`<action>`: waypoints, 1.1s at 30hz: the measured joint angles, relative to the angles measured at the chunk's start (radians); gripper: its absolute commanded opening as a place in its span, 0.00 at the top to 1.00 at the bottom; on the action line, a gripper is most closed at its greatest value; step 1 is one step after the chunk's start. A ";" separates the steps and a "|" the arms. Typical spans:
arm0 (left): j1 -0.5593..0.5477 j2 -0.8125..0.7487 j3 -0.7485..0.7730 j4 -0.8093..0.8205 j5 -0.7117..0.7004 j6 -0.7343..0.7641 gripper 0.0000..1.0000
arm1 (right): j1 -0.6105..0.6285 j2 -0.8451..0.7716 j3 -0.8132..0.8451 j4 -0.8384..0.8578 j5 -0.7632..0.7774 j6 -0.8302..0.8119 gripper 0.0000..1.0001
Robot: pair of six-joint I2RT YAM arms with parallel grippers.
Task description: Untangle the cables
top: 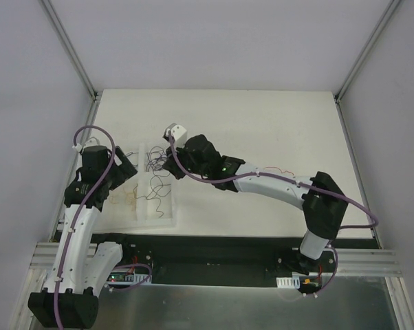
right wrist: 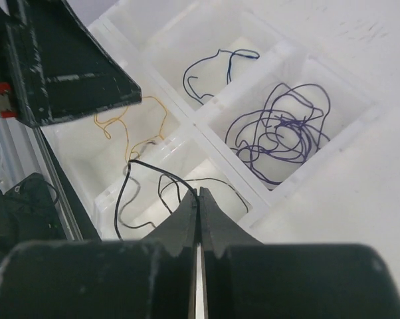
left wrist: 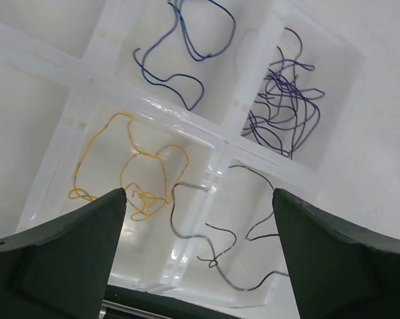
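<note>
the cables (left wrist: 283, 106) lie sorted by colour in a divided tray (left wrist: 253, 80) so they can't re-tangle. left pincer (left wrist: 199, 194) hangs open above it; right pincer (right wrist: 198, 193), closed, meets the black cable (right wrist: 122, 196), maybe pinching it.

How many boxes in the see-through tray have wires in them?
4. Seen from the left wrist: yellow wire lower left, blue wire top middle, purple bunch upper right, black wire lower right. More may be hidden outside this view.

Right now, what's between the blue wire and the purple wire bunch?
Only a white divider wall stands there; the blue wire and purple bunch lie in neighbouring compartments. The right wrist view shows it.
</note>
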 measured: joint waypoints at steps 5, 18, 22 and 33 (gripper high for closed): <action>0.000 0.013 0.000 0.043 0.170 0.066 0.10 | -0.002 -0.095 -0.012 -0.032 0.029 -0.040 1.00; 0.000 -0.010 0.000 0.123 0.334 0.138 0.05 | 0.069 -0.075 -0.003 -0.119 0.142 -0.104 1.00; 0.000 -0.023 0.000 0.123 0.333 0.157 0.05 | 0.101 0.010 0.045 -0.145 0.160 -0.101 1.00; 0.000 0.006 0.216 0.092 0.196 0.223 0.10 | 0.111 0.291 0.210 -0.143 0.249 0.006 0.98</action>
